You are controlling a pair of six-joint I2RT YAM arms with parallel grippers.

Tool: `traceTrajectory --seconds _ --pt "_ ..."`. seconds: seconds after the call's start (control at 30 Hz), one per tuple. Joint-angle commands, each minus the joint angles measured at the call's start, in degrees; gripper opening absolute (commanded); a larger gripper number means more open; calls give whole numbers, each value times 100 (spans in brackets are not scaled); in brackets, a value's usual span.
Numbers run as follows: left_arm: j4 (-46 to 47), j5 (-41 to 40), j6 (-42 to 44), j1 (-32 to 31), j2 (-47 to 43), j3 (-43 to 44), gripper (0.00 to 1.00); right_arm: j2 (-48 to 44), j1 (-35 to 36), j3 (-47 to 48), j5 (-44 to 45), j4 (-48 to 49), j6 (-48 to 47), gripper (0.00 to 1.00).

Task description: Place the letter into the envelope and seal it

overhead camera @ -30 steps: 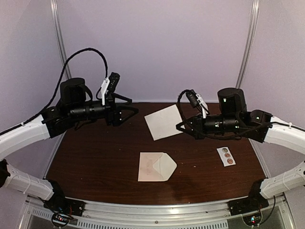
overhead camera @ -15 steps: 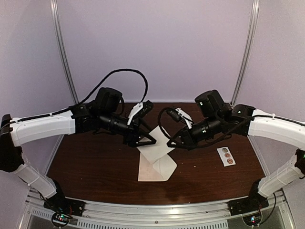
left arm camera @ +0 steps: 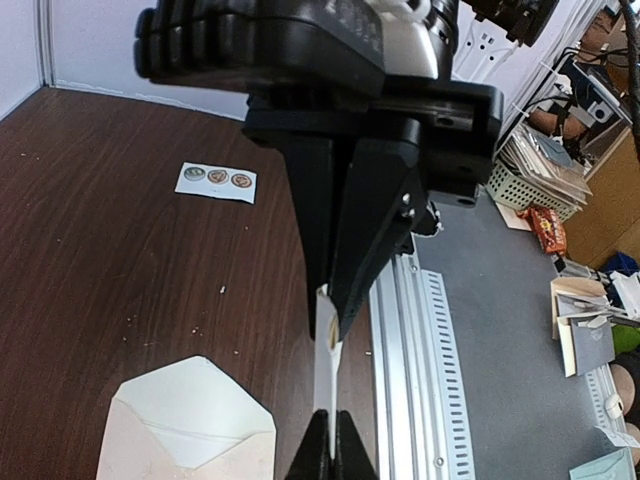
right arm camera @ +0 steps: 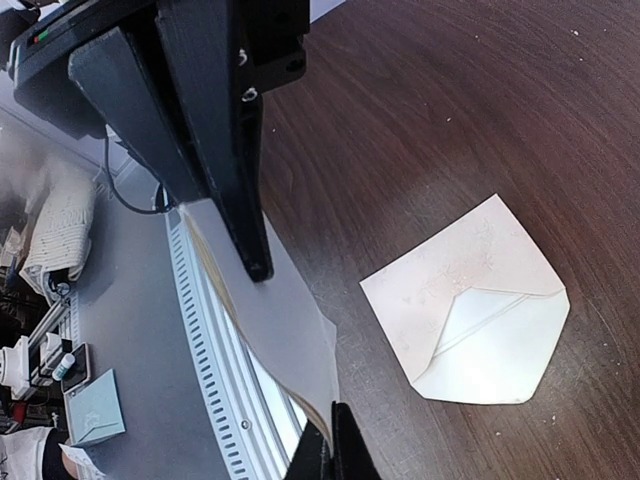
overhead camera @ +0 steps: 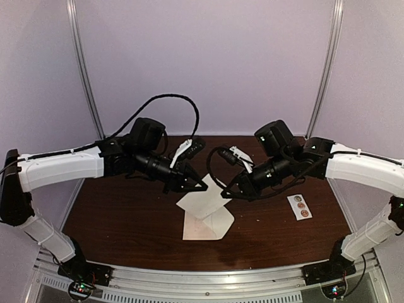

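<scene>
The off-white letter (overhead camera: pixel 203 203) hangs in the air between both grippers, just above the small tan envelope (overhead camera: pixel 206 225), which lies on the table with its flap open to the right. My left gripper (overhead camera: pixel 201 187) is shut on one edge of the letter (left arm camera: pixel 326 385), seen edge-on past my own tips (left arm camera: pixel 330 452). My right gripper (overhead camera: pixel 226 192) is shut on the opposite corner of the letter (right arm camera: pixel 275 325), pinched at the bottom of the right wrist view (right arm camera: pixel 331 452). The envelope (right arm camera: pixel 470 300) lies flat below, also in the left wrist view (left arm camera: pixel 190 425).
A white sticker strip (overhead camera: pixel 298 206) with three round stickers lies on the dark wooden table (overhead camera: pixel 126 208) at the right, also visible in the left wrist view (left arm camera: pixel 215 180). The metal rail (overhead camera: pixel 208 278) runs along the near edge.
Both arms swung in from the back to the table's middle, the right one carrying the letter over the envelope. The left gripper went from open to shut on the letter's other edge.
</scene>
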Motion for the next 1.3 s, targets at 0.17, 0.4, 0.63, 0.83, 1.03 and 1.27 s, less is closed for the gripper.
traceTrajectory --seconds 0.17,0.4,0.63,0.83,1.03,1.27 --pt "1507 -272 -907 -49 -534 -455 0 -803 -87 -382 1065 863 301 59" --pt "3818 -1507 -2110 -109 -1316 -1471 0 -1941 -221 -1899 1463 3538 1421 97" --pt "5471 -2252 -3182 -207 -1517 -2199 0 -2063 -181 -2894 1678 5872 2503 100" --pt "5804 -2269 -3486 -310 -1428 -2286 0 -1483 75 -2801 1024 6632 2598 98" --pt "5843 -2193 -3526 -368 -1389 -2270 0 -1013 120 -2640 599 7165 2750 84" --pt "5830 -2070 -3486 -370 -1362 -2265 0 -596 138 -2312 229 7394 2847 50"
